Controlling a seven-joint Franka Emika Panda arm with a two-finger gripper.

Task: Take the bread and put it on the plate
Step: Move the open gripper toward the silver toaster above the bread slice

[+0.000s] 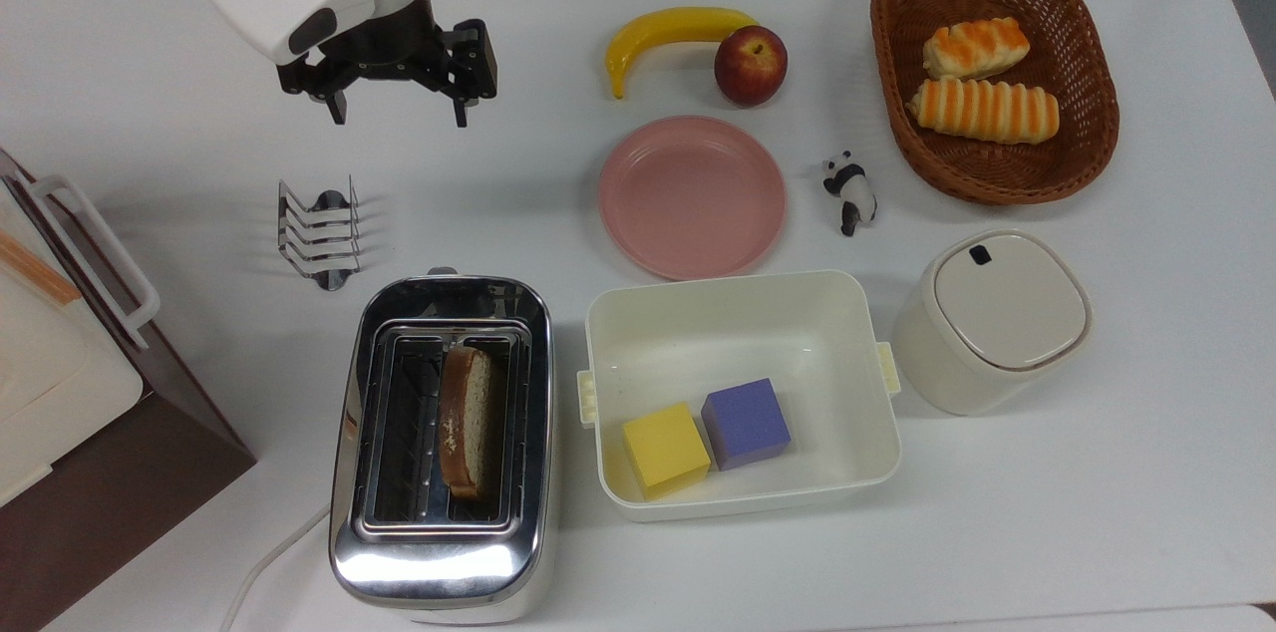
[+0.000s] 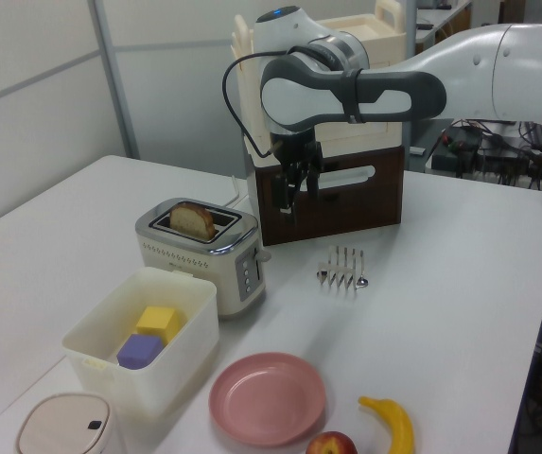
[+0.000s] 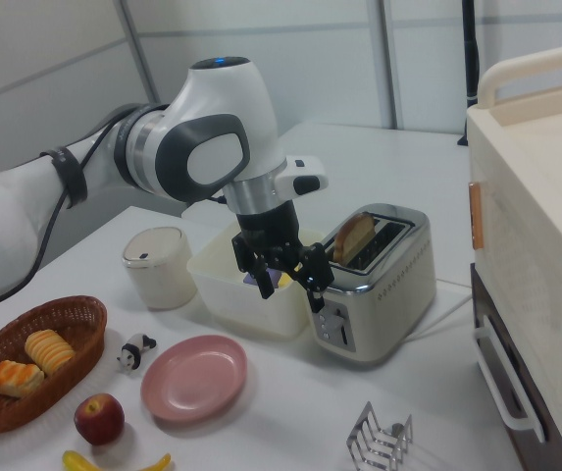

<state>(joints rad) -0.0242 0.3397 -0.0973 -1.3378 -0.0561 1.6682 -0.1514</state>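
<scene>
Fingers point(image 1: 399, 112) spread, empty, hovering above desk point(image 1: 1097, 512). Bread point(image 1: 467, 419) upright in toaster point(image 1: 444, 552) slot, well apart from fingers. Risk: fingers strike slot rim, or slice slips before plate point(image 1: 692, 196).

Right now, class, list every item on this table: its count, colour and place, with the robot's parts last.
bread: 1, tan-brown, upright in toaster slot
toaster: 1, chrome, top view's lower left
plate: 1, pink, centre
tub: 1, white, beside toaster
cubes: 2, yellow and purple, in tub
banana: 1, yellow, above plate
apple: 1, red, touching banana
basket: 1, brown wicker, top view's upper right
rolls: 2, orange-striped, in basket
panda: 1, black-white, between plate and basket
bin: 1, cream, lidded
rack: 1, metal, above toaster
tool: 1, black, open, above rack
</scene>
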